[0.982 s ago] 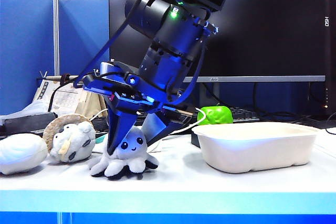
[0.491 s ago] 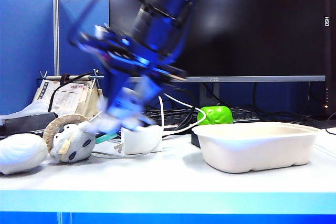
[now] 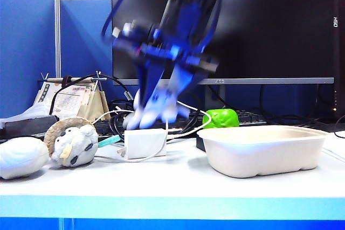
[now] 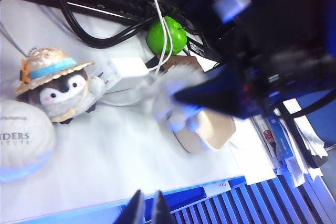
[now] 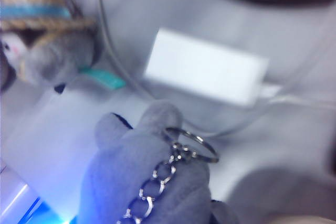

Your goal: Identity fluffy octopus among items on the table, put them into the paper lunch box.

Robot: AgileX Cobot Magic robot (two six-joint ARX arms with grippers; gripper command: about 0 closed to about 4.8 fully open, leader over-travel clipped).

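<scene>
White desk (image 3: 178,187) with a light-blue front edge fills the foreground, a dark monitor (image 3: 269,25) behind it. One paper lunch box (image 3: 263,149) sits at the exterior view's right, wide, shallow, off-white with a rolled rim, and nothing shows inside it. At the left lie one white ball with printed lettering and one round grey-white plush animal (image 3: 73,145) in a tan straw hat, and one white adapter block (image 3: 144,143) with its cable stands between them and the box. One green object (image 3: 221,117) sits farther back by the keyboard.

Above the adapter, clear of the desk, the right gripper (image 3: 157,98) hangs blurred, its jaws part-closed on the one fluffy octopus (image 3: 153,110), a pale blur with stubby legs dangling.

Only the right wrist view shows the octopus (image 5: 147,182) close: light-grey fuzzy plush with a metal chain and key ring on it, the adapter block (image 5: 206,66) below.

Only the left wrist view shows the left gripper (image 4: 147,208); its two fingertips stand close together with a slim gap, gripping nothing, high over the desk's front edge. It also shows the hat's blue band (image 4: 44,68).
</scene>
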